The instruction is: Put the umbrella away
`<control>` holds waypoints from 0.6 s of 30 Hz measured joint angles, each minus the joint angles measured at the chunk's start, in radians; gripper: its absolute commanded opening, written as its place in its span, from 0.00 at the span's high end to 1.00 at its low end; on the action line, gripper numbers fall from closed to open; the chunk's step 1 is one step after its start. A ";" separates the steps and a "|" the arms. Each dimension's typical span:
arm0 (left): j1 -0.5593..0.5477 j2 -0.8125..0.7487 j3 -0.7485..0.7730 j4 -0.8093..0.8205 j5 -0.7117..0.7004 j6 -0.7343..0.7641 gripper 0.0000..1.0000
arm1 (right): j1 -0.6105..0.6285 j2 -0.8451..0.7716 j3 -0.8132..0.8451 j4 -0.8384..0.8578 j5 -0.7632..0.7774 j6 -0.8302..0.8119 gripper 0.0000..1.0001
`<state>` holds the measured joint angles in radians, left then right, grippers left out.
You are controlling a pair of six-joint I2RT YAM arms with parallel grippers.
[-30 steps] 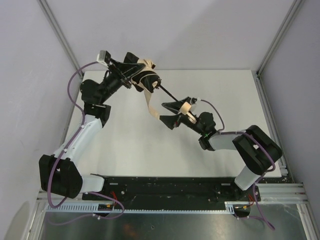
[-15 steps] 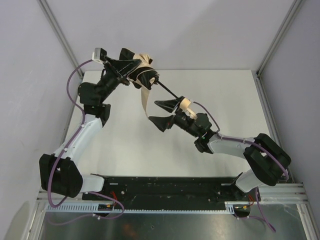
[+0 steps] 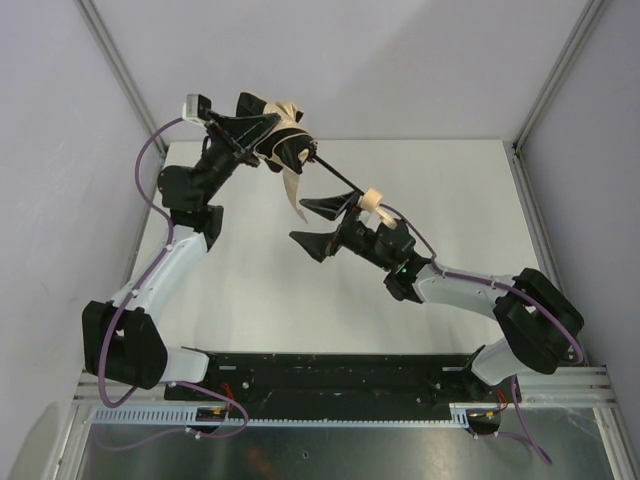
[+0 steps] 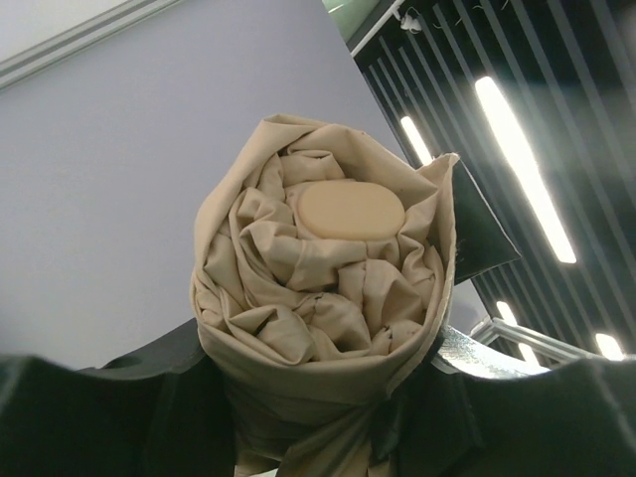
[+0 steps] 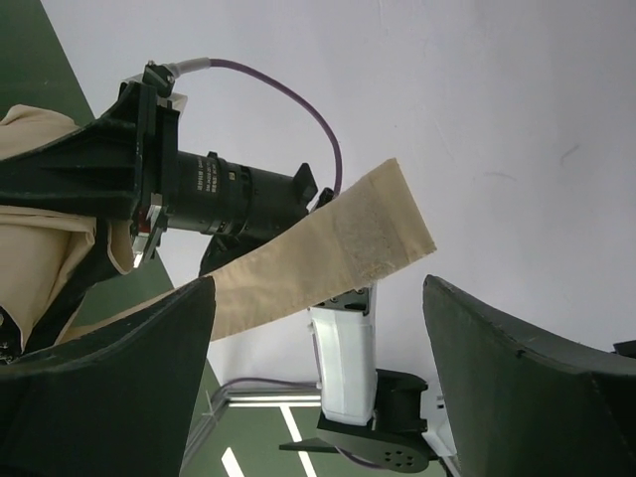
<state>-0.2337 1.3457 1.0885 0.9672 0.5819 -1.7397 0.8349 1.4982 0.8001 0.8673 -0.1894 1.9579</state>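
From the top external view, the compact folding umbrella [image 3: 288, 110] with its tan fabric canopy was held up off the white table [image 3: 460, 190], over the table's far left corner. The left gripper [image 3: 268, 138] was clamped around the bunched canopy. A thin black metal shaft [image 3: 338, 174] ran from the bundle down and to the right, ending in a small light wooden handle [image 3: 372, 198]. The handle lay just beside the base of the right gripper's [image 3: 298, 221] upper finger; whether the two touched could not be told. A flat tan fabric strap [image 3: 295, 195] hung from the canopy, near the right gripper's fingertips. The right gripper's jaws stood wide apart with the strap's loose end between their tips.

In the left wrist view, the umbrella [image 4: 318, 298] filled the middle as a crumpled roll of fabric, seen end-on, with a smooth oval tan cap [image 4: 350, 211] at its centre. Black fingers [image 4: 99, 407] pressed against the roll from both sides.

In the right wrist view, two dark fingers [image 5: 109, 388] stood far apart at the bottom corners. The strap [image 5: 338, 248] stretched across the gap, apart from both fingers. At the left edge, the left gripper [image 5: 89, 179] gripped the canopy, with a purple cable [image 5: 288, 89] arching above it.
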 measured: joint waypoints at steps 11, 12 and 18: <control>-0.034 0.000 0.016 0.016 -0.008 -0.013 1.00 | 0.013 0.023 0.111 -0.016 0.020 0.007 0.84; -0.036 0.000 0.021 0.018 -0.008 -0.015 1.00 | 0.014 0.025 0.116 -0.013 0.021 0.005 0.92; -0.048 0.000 0.035 0.037 -0.010 -0.040 1.00 | 0.009 0.045 0.122 -0.006 0.027 -0.024 0.90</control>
<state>-0.2817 1.3457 1.1233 1.0042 0.5720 -1.7798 0.8436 1.5433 0.9218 0.8616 -0.1627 1.9339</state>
